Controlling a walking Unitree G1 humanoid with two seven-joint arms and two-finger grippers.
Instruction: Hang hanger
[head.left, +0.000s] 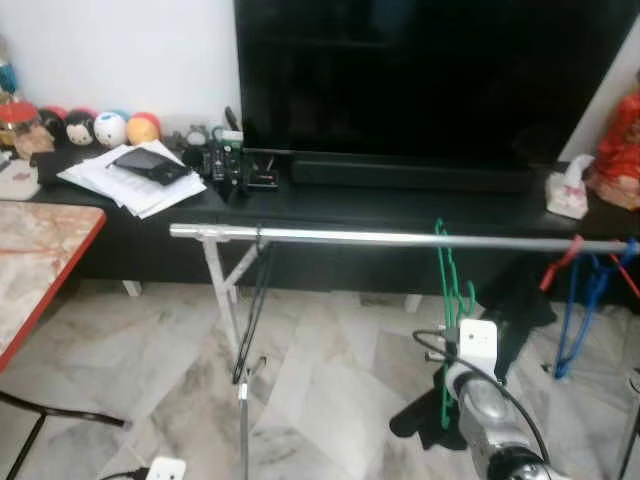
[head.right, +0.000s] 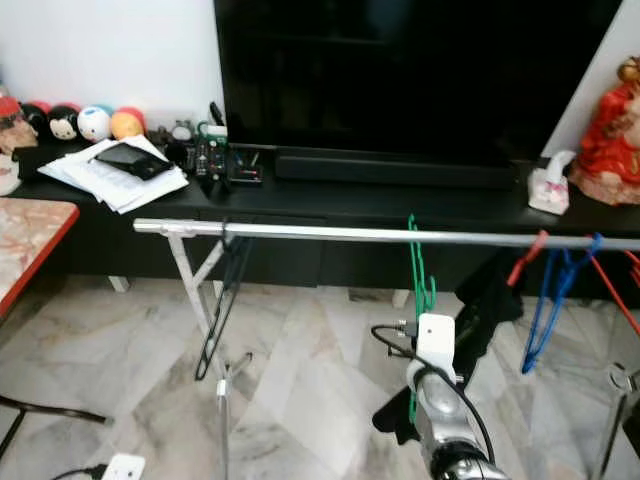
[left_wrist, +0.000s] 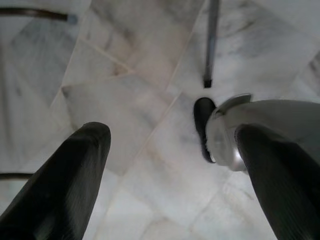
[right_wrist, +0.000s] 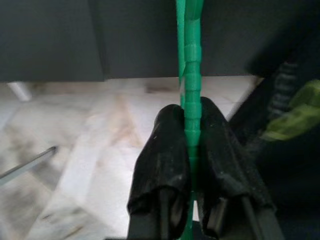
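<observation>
Green hanger (head.left: 445, 290) is held near the silver rail (head.left: 350, 236), its hook not yet over it, in front of the black TV stand (head.left: 400, 205). The right gripper (right_wrist: 191, 131) has its two black fingers (right_wrist: 162, 150) squeezed tight on the hanger's thin green bar, one finger on each side. The right arm (head.left: 490, 410) reaches up from below, with a white box (head.left: 478, 345) and a black cable (head.left: 440, 350) on its wrist.

The left gripper (left_wrist: 172, 165) hangs down over the pale stone floor (head.left: 320, 380). Its two fingers are spread wide apart and hold nothing. Next to it in the left wrist view are a silver leg part (left_wrist: 250, 130) and a dark foot (left_wrist: 204, 112).

A black hanger (head.left: 252, 310) hangs near the left end of the rail, by the white leg of the rack (head.left: 220, 290). A blue hanger (head.left: 580, 300) and a red hanger (head.left: 560, 262) hang close together near the right end. Something dark hangs between the green hanger and the blue one.

A big black TV (head.left: 430, 75) stands on the TV stand. Some papers (head.left: 130, 180) with a dark phone (head.left: 150, 163) on top lie on the left part of the stand. Small round toy heads (head.left: 100, 127) sit in a row by the wall. A red figure (head.left: 620, 140) stands at the right end, with a tissue pack (head.left: 568, 190) just beside it. A table with a red edge (head.left: 40, 260) is at the left.
</observation>
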